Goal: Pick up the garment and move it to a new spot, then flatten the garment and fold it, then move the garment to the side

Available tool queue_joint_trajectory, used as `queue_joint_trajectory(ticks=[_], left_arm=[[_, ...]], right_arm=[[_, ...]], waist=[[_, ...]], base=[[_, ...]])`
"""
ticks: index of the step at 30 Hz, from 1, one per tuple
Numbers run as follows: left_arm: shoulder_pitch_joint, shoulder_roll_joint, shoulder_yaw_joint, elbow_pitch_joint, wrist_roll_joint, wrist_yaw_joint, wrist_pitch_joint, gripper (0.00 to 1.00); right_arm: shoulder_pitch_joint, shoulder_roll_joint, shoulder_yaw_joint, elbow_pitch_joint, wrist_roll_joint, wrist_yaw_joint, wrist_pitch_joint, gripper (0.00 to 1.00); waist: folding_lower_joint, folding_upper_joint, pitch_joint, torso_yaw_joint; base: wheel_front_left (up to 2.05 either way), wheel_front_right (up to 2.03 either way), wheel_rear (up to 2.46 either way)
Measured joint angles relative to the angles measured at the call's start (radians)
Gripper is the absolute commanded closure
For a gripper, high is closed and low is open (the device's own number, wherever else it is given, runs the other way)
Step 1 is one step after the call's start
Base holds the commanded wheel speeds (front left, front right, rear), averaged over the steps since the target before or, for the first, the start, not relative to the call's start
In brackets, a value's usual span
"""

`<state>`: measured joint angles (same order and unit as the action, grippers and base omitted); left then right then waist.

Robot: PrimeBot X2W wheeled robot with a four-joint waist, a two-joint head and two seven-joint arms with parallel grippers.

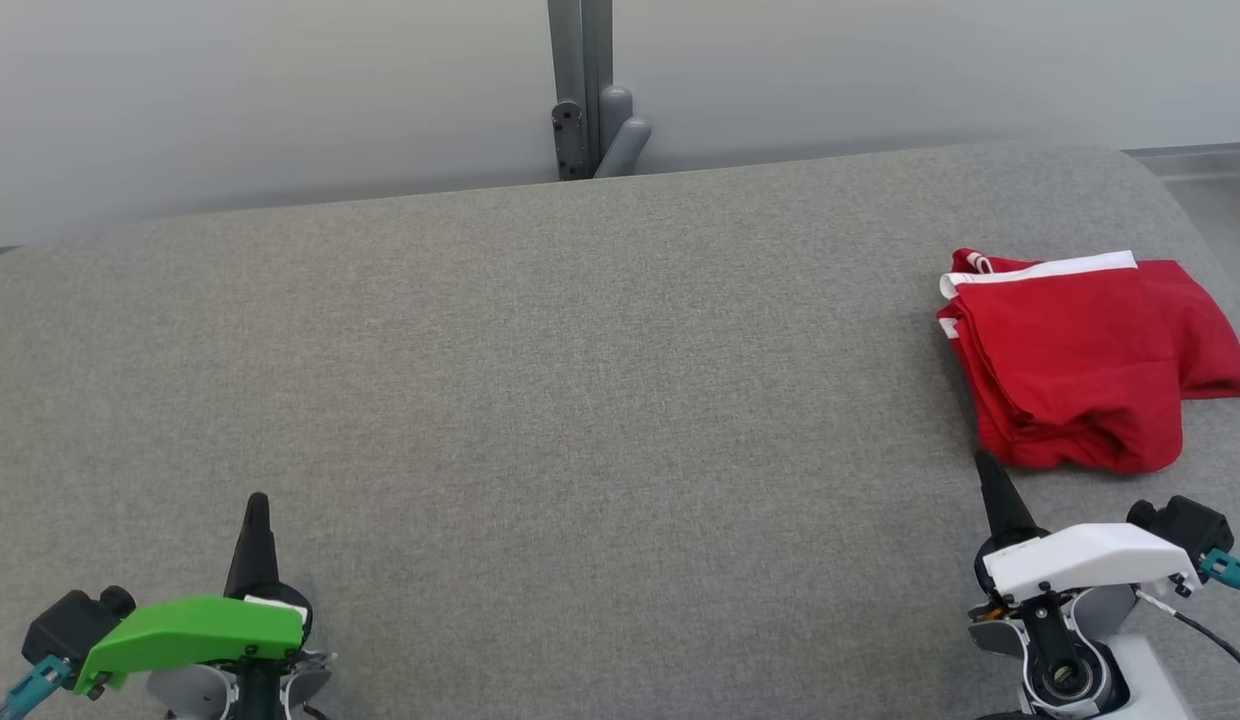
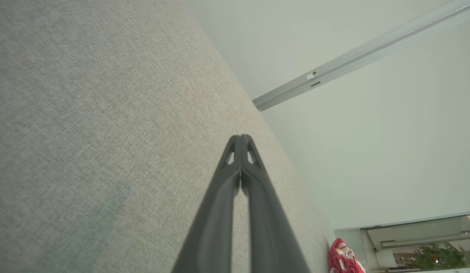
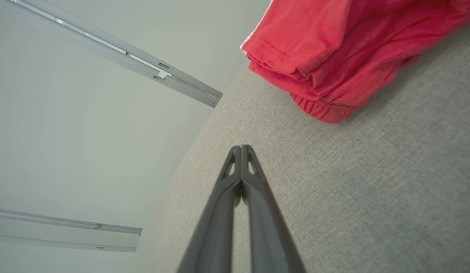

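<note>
Red garment with white trim sits folded in a compact stack at the right end of the grey fabric surface, left gripper and right gripper low at the near edge, both pinched closed and empty, right tip just short of the garment.

From the head: looking forward and down, from well above, across the pad to the wall. From each wrist: low, near the pad, rolled sideways, facing the wall. Shared by all three: pad, wall and garment.
</note>
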<state>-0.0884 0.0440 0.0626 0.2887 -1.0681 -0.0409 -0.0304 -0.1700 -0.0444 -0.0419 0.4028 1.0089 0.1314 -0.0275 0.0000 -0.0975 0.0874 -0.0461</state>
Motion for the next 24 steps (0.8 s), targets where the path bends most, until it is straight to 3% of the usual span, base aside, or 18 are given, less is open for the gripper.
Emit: queue_joint_trajectory(ticks=[24], left_arm=[[-0.037, 0.001, 0.027, -0.025, -0.225, 0.0, 0.062, 1.0]], right_arm=[[-0.019, -0.002, -0.034, -0.023, 0.249, -0.001, 0.06, 1.0]], waist=[[0.0, 0.0, 0.002, 0.016]], base=[[0.0, 0.0, 0.0]])
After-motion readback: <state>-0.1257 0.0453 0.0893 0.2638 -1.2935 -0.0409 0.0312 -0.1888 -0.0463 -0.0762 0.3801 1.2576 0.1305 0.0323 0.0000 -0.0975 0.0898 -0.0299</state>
